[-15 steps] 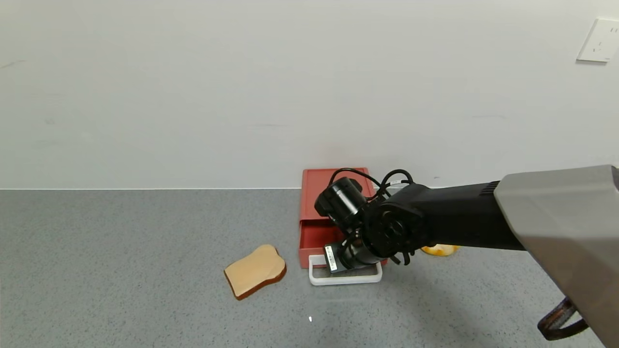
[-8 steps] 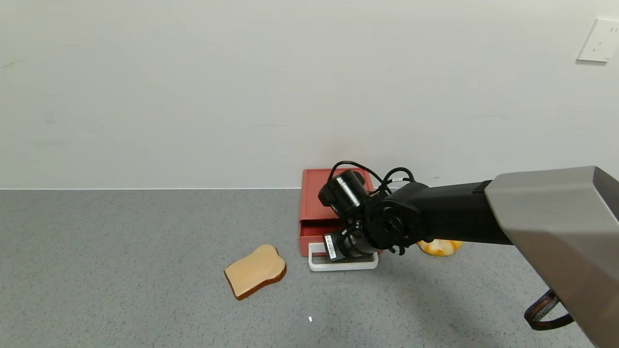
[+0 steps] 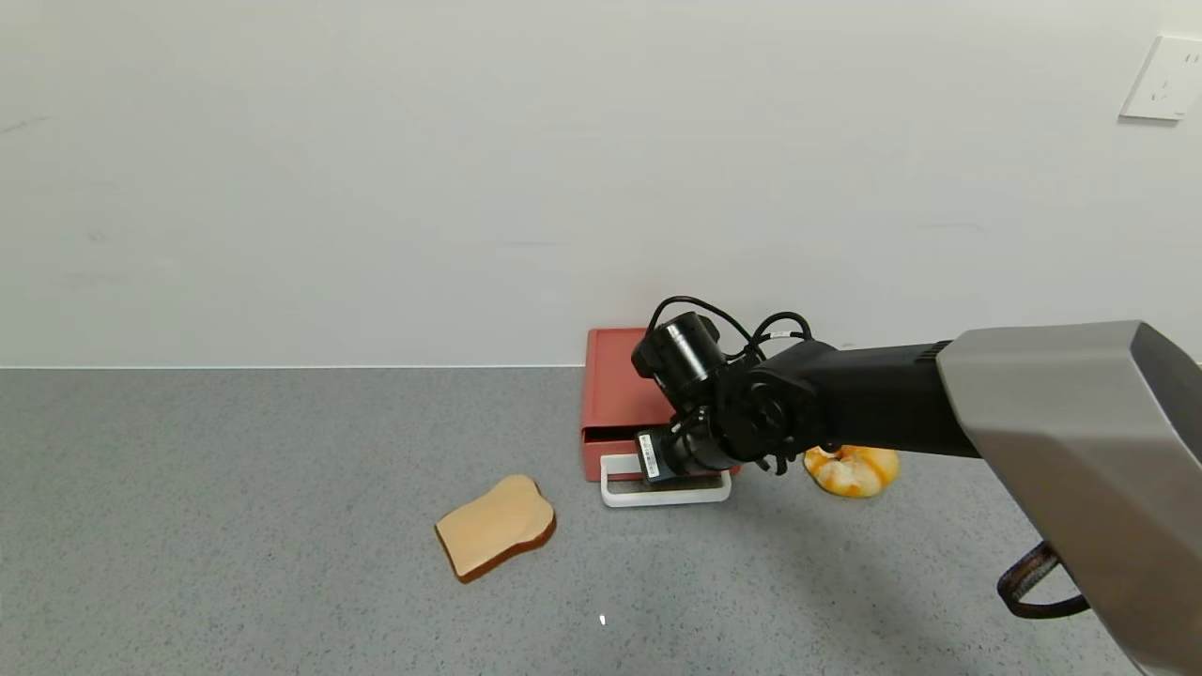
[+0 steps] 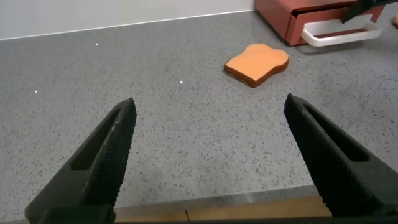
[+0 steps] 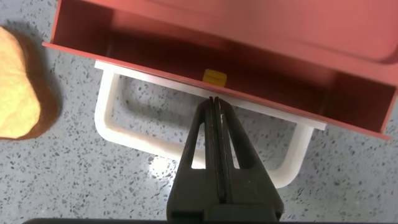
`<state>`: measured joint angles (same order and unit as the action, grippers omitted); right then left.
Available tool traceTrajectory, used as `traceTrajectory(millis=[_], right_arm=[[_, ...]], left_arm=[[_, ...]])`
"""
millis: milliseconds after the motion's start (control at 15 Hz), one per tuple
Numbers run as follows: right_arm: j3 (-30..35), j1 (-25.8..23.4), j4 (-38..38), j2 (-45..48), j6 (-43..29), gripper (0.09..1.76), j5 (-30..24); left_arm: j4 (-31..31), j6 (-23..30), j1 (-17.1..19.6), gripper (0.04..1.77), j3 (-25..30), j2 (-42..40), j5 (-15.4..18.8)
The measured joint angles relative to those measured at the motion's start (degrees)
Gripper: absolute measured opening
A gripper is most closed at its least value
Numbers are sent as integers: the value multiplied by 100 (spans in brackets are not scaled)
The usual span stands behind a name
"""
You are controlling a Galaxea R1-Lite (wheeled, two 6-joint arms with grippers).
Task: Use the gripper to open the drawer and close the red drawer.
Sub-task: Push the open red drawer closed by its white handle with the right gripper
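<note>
The brick-red drawer (image 3: 610, 394) stands against the wall, with its tray out only a little. Its white loop handle (image 3: 667, 493) sticks out above the table in front. My right gripper (image 3: 669, 474) is shut and empty. In the right wrist view its tips (image 5: 213, 102) sit inside the handle loop (image 5: 134, 138), against the tray's front edge (image 5: 249, 37). My left gripper (image 4: 208, 134) is open and empty, well above the table near its front edge, far from the drawer (image 4: 292, 15).
A bread slice (image 3: 495, 537) lies on the grey table left of the handle and also shows in the left wrist view (image 4: 256, 62). A yellow-orange bun (image 3: 853, 469) lies right of the drawer. A small yellow piece (image 5: 215, 77) sits inside the tray.
My right gripper has moved toward the wall with its shut tips in the handle loop. The tray and handle have slid back into the red box, from well open to nearly shut.
</note>
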<state>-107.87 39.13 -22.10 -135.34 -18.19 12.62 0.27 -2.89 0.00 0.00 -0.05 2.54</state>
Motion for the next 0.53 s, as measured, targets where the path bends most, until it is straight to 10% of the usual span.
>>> traceTrajectory(millis=[533], right_arm=[[-244,-116,155,-167,177,11,-20]], left_arm=[[-2,0,0,172,0,0,-1]])
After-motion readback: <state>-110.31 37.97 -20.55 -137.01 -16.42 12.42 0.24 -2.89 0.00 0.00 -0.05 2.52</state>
